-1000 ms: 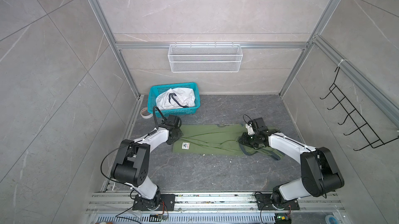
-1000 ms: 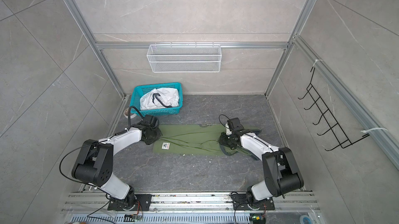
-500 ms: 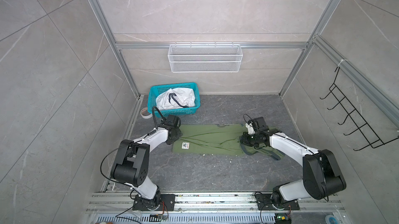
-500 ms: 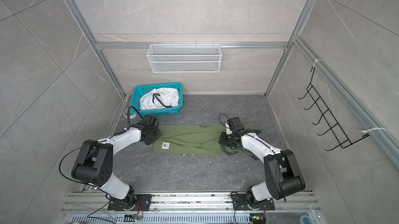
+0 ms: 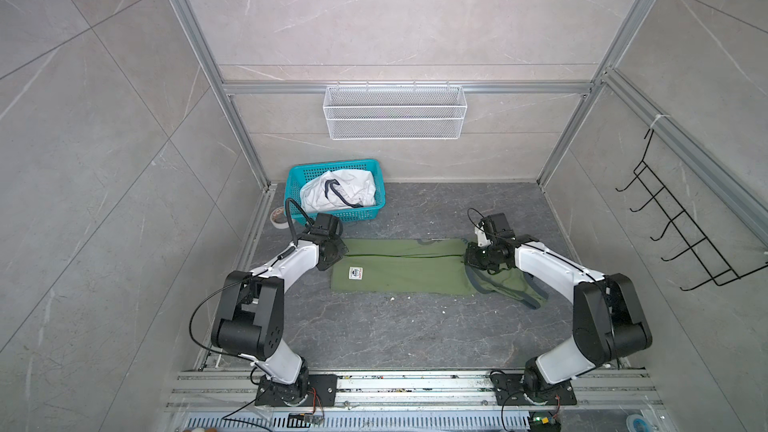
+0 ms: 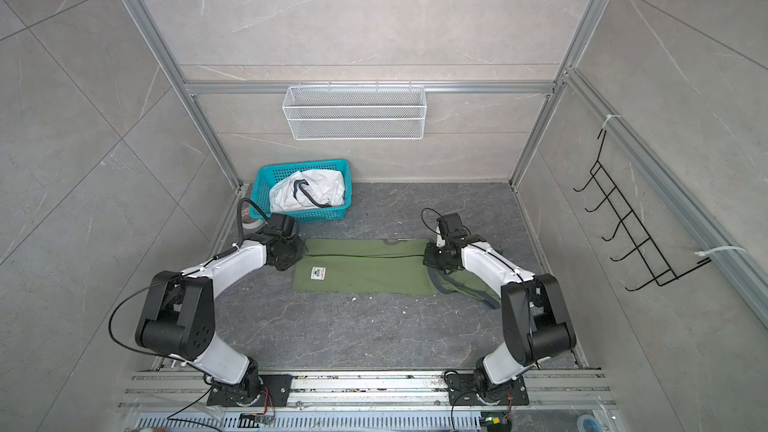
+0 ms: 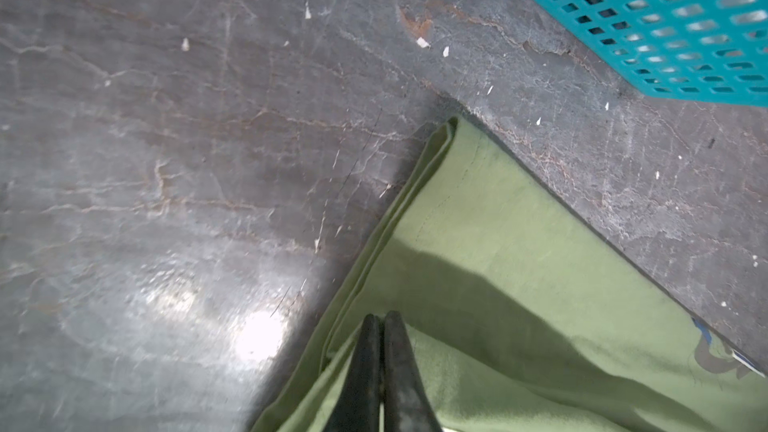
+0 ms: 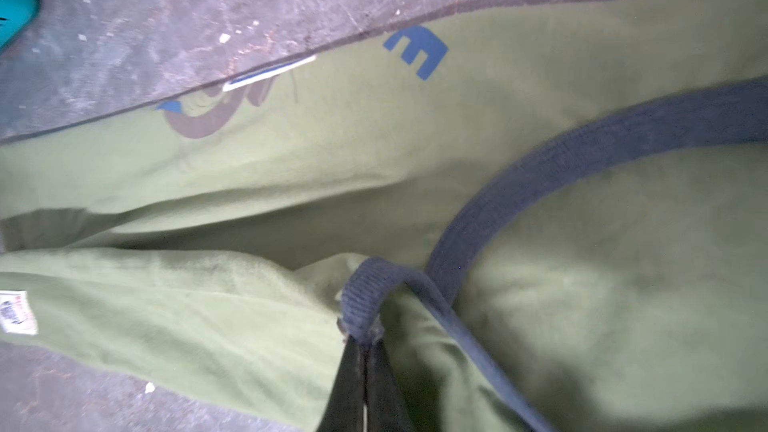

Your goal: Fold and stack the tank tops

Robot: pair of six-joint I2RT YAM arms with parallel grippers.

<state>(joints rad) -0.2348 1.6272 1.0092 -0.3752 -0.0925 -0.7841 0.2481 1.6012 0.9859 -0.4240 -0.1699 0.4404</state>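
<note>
**Q:** Where is the green top (image 5: 399, 269)?
**A:** It lies flat on the tabletop (image 5: 395, 326), folded lengthwise into a long strip between the two arms. The label (image 5: 355, 283) faces up. The strap end lies bunched on the right arm's side.

**Q:** State of the left jaws?
**A:** Clenched, tips together at the strip's hem end, near the basket (image 5: 332, 165). They appear to pinch an upper layer of the green top, but the wrist view is too close to confirm it.

**Q:** State of the right jaws?
**A:** Clenched on a loop of the grey trim (image 8: 365, 284) at an opening of the green top.

**Q:** Where is the white top (image 5: 338, 193)?
**A:** Crumpled inside the basket at the back left of the tabletop, apart from the green top.
</note>
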